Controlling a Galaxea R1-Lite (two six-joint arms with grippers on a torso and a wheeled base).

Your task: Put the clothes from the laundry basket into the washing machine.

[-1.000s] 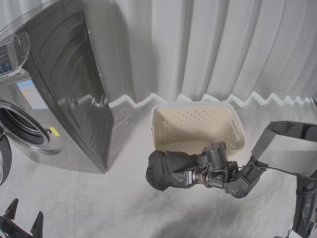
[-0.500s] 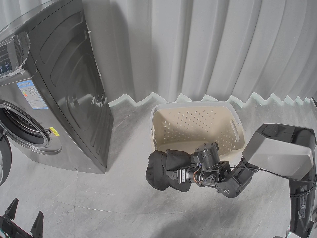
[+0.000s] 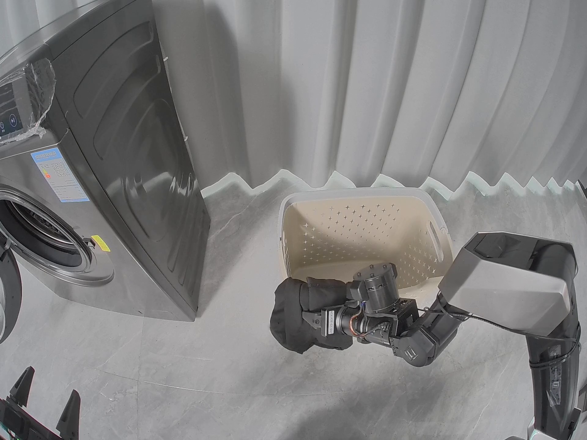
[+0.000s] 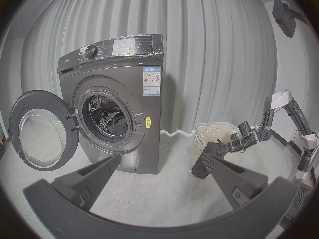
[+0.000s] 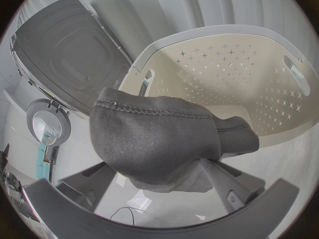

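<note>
The right end effector (image 3: 315,324) is closing on a dark garment (image 3: 290,322), draped over the rim of the laundry basket (image 3: 354,192) on the side nearer the washing machine (image 3: 122,154), whose door (image 4: 43,130) hangs open, while the left end effector (image 3: 47,392) is spread wide.

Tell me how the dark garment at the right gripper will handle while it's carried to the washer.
Likely floppy: the dark garment droops in folds over the basket's rim and hangs down beside the laundry basket. Probably light, so one pinch should carry it whole. Its loose tail may swing or catch on the rim of the washing machine.
</note>
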